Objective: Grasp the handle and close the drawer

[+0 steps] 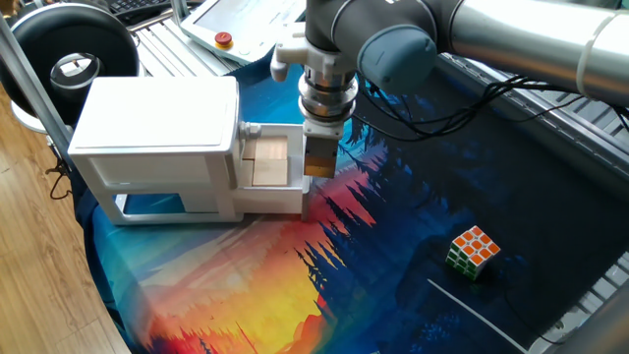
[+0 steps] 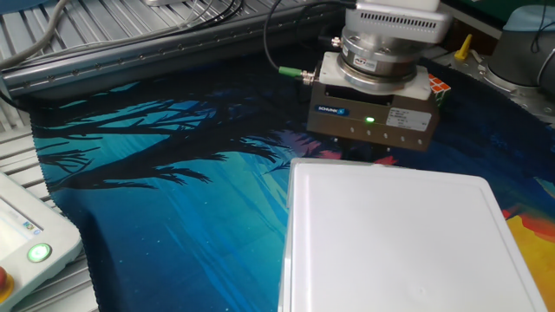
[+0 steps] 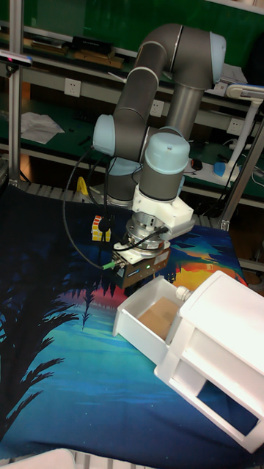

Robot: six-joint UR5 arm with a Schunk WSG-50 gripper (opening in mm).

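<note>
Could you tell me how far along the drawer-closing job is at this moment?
Done: the gripper has been brought down at the front panel of the drawer, where the handle should be, though the handle itself is hidden. In hand: whether the fingers have closed on it cannot be seen. Left: the drawer is open, its white inside exposed beside the cabinet, so it has yet to be pushed fully in.

bright, sharp, even indoor light

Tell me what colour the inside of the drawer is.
White; the drawer shows it best in one fixed view.
</note>
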